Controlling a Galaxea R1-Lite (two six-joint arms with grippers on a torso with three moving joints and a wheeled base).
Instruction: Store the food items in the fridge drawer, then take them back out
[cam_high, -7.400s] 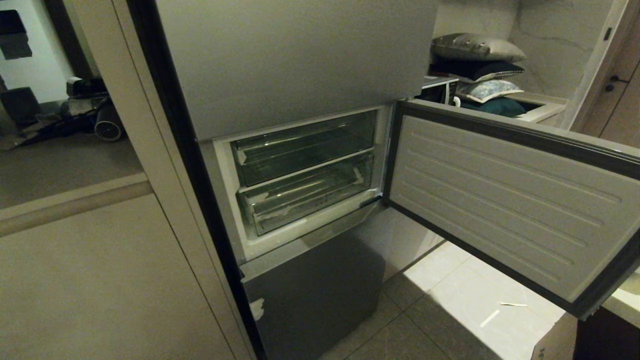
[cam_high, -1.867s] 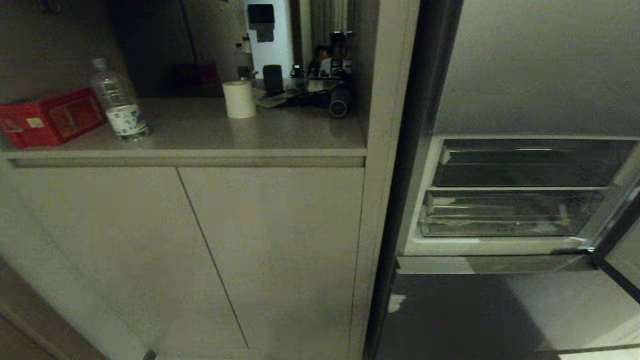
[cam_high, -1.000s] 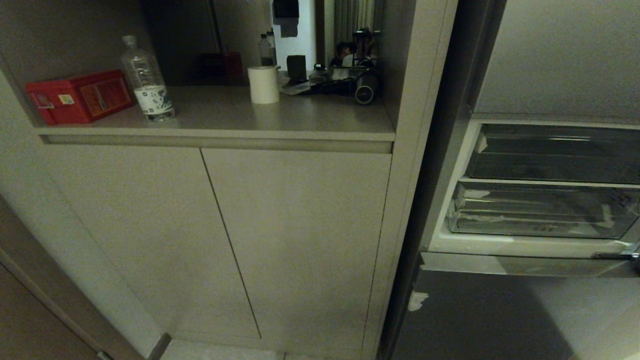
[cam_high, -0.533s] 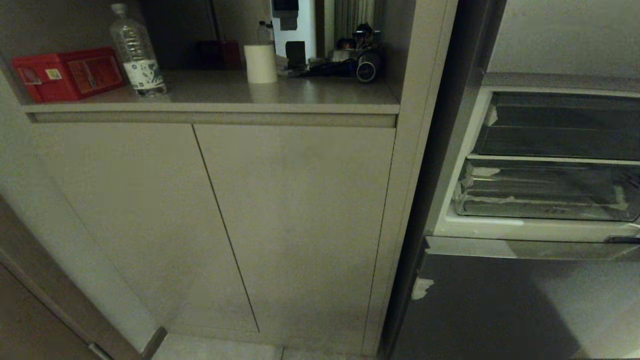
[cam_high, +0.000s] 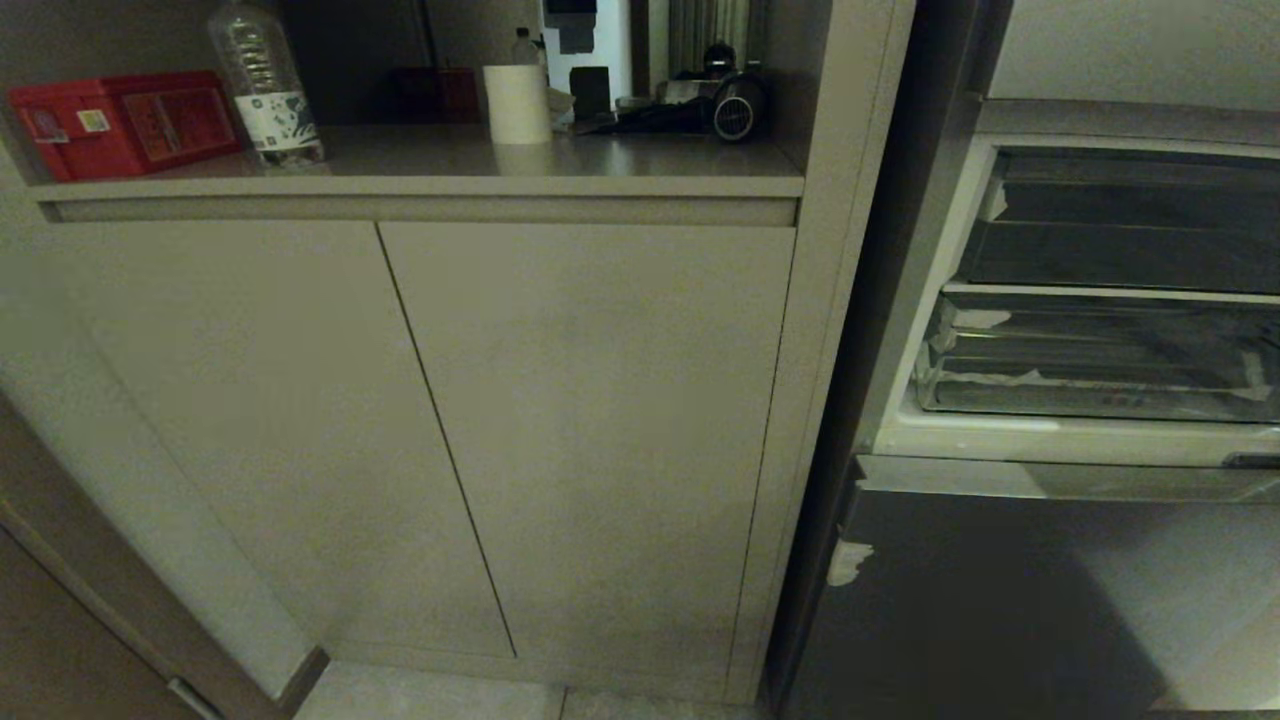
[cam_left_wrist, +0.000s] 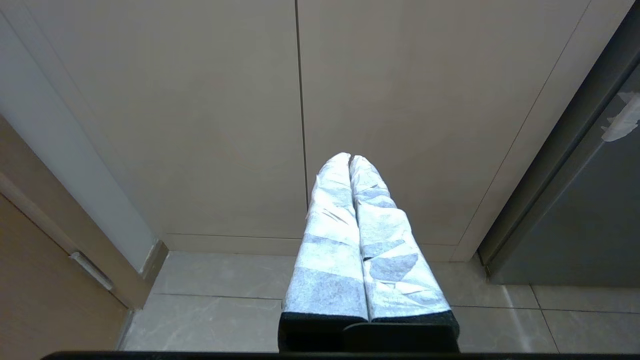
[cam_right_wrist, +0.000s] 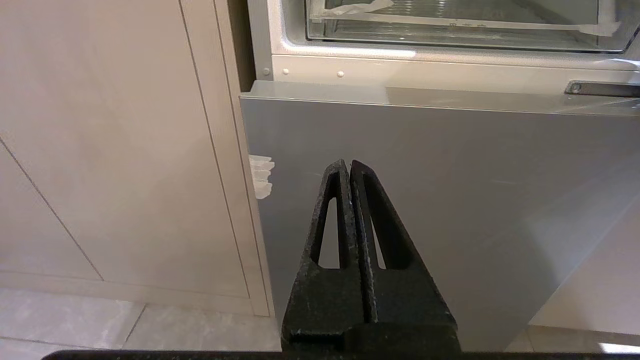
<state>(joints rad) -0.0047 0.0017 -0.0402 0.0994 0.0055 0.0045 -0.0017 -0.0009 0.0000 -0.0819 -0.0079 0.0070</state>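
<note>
Low down, the left gripper (cam_left_wrist: 350, 159) hangs with its taped fingers (cam_left_wrist: 330, 220) pressed together, empty, pointed at the seam between two beige cabinet doors (cam_left_wrist: 300, 100) just above the tiled floor (cam_left_wrist: 225, 310). Beside it the right gripper (cam_right_wrist: 347, 164) — black fingers together, holding nothing — faces the grey lower fridge door (cam_right_wrist: 450, 200). Above and beyond that gripper sits the fridge drawer (cam_high: 1090, 375), clear plastic with torn white sticker scraps, pushed in below a shallower clear tray (cam_high: 1120, 230). Up left — a water bottle (cam_high: 262, 85), red box (cam_high: 125, 120) and paper roll (cam_high: 517, 103) stand on the shelf (cam_high: 620, 165).
</note>
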